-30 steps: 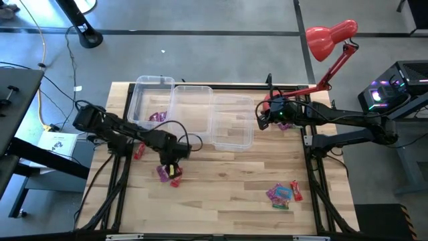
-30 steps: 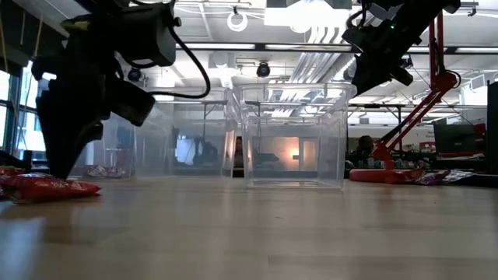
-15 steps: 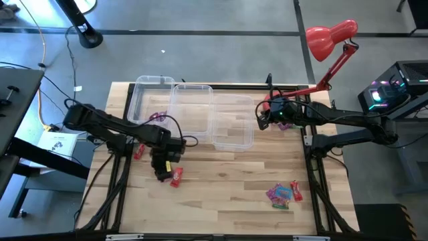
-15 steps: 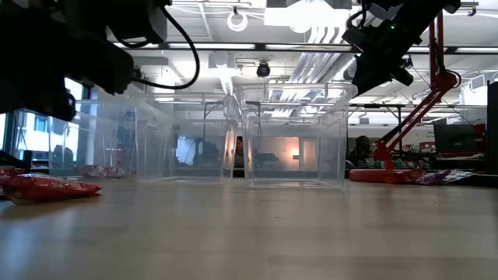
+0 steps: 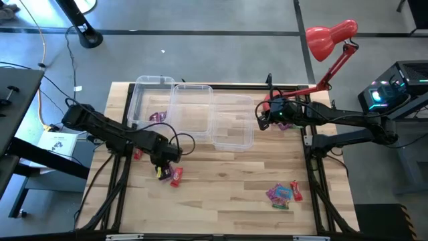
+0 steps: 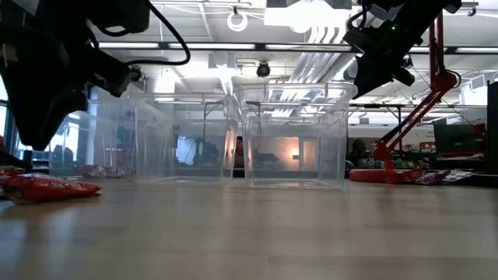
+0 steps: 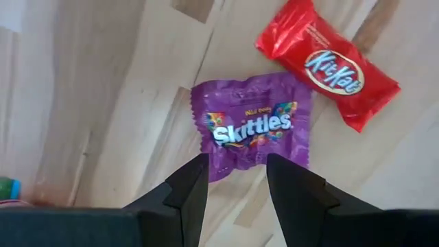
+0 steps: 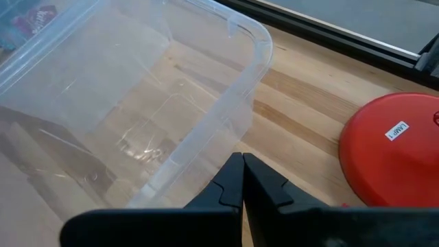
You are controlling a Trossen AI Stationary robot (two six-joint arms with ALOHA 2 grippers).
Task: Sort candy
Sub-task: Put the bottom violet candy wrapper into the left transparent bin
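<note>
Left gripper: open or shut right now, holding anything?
Open, empty. The left gripper hovers with a clear gap between its fingers, above the purple Skittles packet lying flat on the table beside a red KitKat.

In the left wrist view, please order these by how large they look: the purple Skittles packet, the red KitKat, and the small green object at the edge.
1. Purple Skittles packet, the largest.
2. Red KitKat, somewhat smaller; part of the difference may be nearness to the camera.
3. Green object, the smallest as it shows, but the picture's edge cuts it, so its full size is unknown.
</note>
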